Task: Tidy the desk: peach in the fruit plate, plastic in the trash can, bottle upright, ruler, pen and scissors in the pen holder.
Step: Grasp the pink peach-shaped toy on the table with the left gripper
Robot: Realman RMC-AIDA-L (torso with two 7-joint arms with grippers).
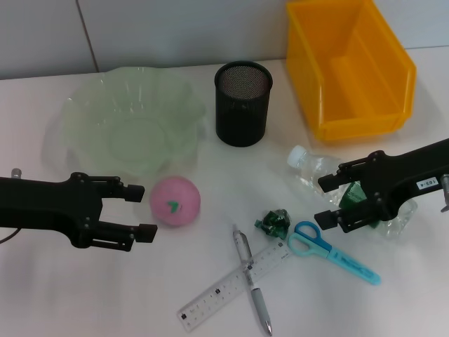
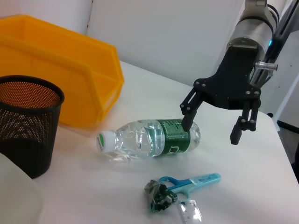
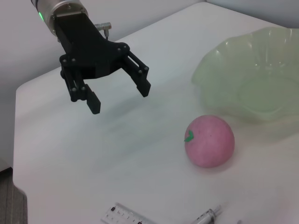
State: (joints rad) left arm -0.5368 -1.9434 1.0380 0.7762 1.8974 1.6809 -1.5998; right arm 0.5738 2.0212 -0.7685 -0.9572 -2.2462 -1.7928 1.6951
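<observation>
The pink peach [image 1: 175, 201] rests on the white desk [image 1: 84, 295] just in front of the pale green fruit plate [image 1: 130, 119]. My left gripper [image 1: 144, 210] is open right beside the peach, not touching it. The clear bottle [image 1: 316, 168] lies on its side, and my right gripper [image 1: 324, 201] is open over its green-label end. Crumpled green plastic [image 1: 275, 220] lies by the blue scissors [image 1: 330, 250]. The pen [image 1: 251, 277] crosses the ruler [image 1: 231, 284]. Behind stand the black pen holder [image 1: 243, 103] and the yellow trash can [image 1: 347, 67].
The left wrist view shows the right gripper [image 2: 211, 132] with one finger overlapping the bottle [image 2: 149, 138] label, and the desk's edge just beyond. In the right wrist view the left gripper [image 3: 120, 98] hangs a short way from the peach [image 3: 209, 141].
</observation>
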